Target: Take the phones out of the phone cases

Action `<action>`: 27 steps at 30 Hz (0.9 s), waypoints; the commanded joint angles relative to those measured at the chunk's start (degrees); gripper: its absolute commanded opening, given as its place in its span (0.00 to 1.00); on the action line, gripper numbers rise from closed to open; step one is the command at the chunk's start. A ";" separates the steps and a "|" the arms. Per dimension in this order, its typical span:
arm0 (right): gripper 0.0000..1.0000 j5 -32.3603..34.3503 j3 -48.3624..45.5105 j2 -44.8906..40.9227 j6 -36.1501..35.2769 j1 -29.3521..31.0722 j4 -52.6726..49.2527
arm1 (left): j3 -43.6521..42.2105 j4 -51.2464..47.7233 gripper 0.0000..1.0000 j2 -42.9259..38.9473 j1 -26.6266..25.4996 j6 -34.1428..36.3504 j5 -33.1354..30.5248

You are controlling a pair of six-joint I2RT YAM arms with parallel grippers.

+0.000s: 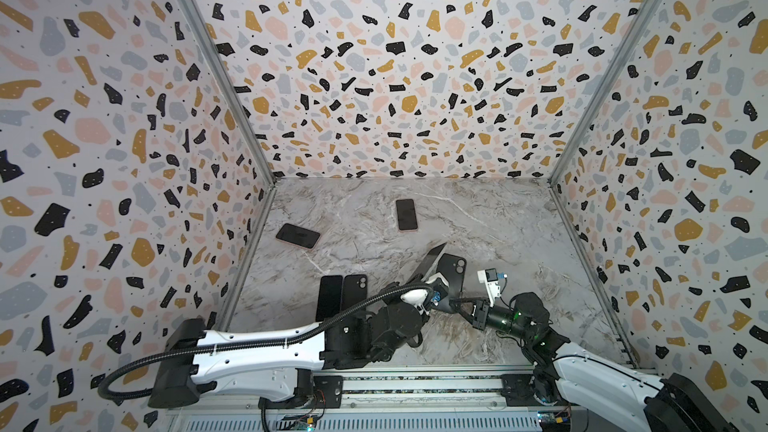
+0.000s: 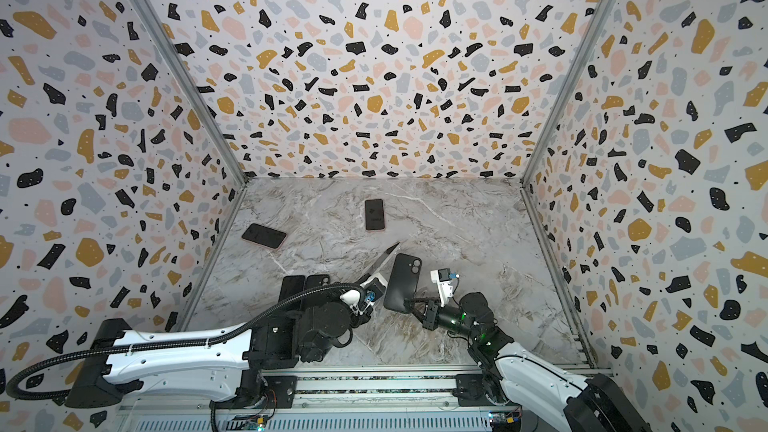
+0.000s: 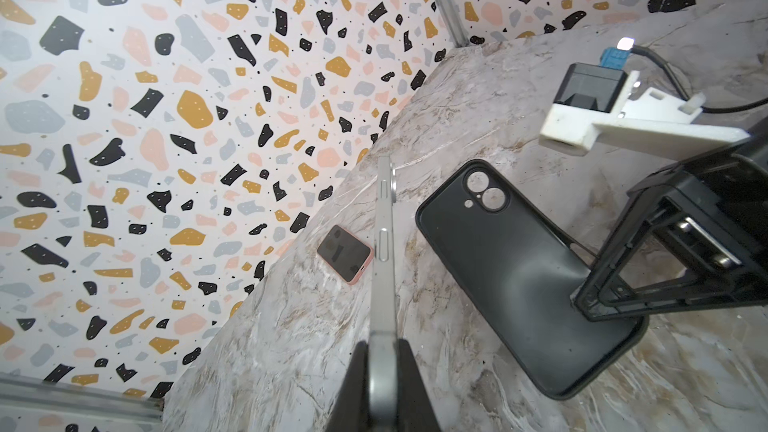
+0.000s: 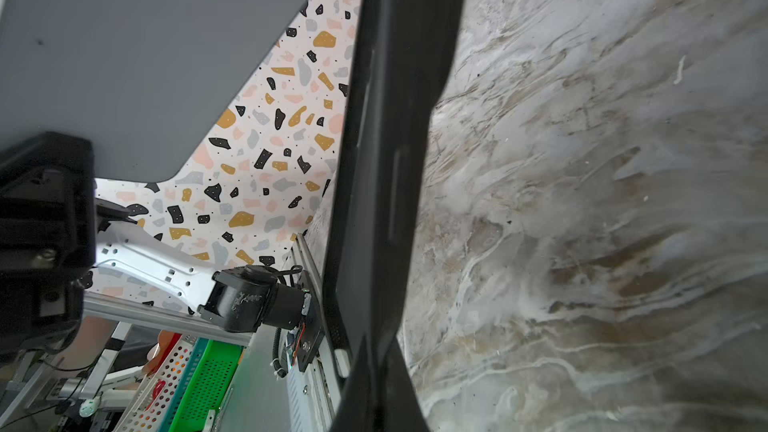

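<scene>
The left arm reaches low across the front of the worktop (image 1: 498, 222) from 8 o'clock towards the middle, forearm near level. The left claw (image 1: 433, 281) points to 1 o'clock. The right arm comes in from 4 o'clock, elbow bent, and the right claw (image 1: 455, 303) aims at 10 o'clock, so the two claws meet close together at front centre.

Counted in both top views: one bare grey phone (image 1: 430, 261) in the air, one black case (image 1: 451, 280) in the air, two pink-cased phones (image 1: 406, 214) (image 1: 298, 236) lying flat at 12 and 10 o'clock, and two dark slabs (image 1: 329, 297) (image 1: 354, 290) side by side at 8 o'clock. The slab nearer the middle shows camera rings. I cannot tell whether these two are phones or cases.

The left claw (image 3: 382, 367) is pinching the phone (image 3: 384, 243) by its lower end, a finger on each flat face. The phone rises from the claw, tilted, edge-on in the left wrist view.

The right claw (image 3: 590, 305) is pinching the case (image 3: 519, 263) at its lower end. The case stands up from the claw towards 12 o'clock, camera cut-out at the far end.

The phone is clear of the case, just beside it at its 10 o'clock, with bare worktop showing between them.
</scene>
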 commanded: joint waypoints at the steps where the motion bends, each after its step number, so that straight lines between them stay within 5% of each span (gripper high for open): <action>1: 0.00 -1.00 0.43 0.58 0.26 -0.80 1.57 | -1.16 -0.57 0.00 -1.74 -0.28 -3.74 -6.22; 12: 0.00 -4.65 4.43 6.52 -0.55 -0.78 -2.11 | -1.68 -14.14 0.00 8.54 -0.15 -17.07 -14.50; 27: 0.00 -7.77 11.15 23.23 -0.88 2.01 2.28 | -3.25 -15.00 0.00 24.56 1.64 -15.15 -9.79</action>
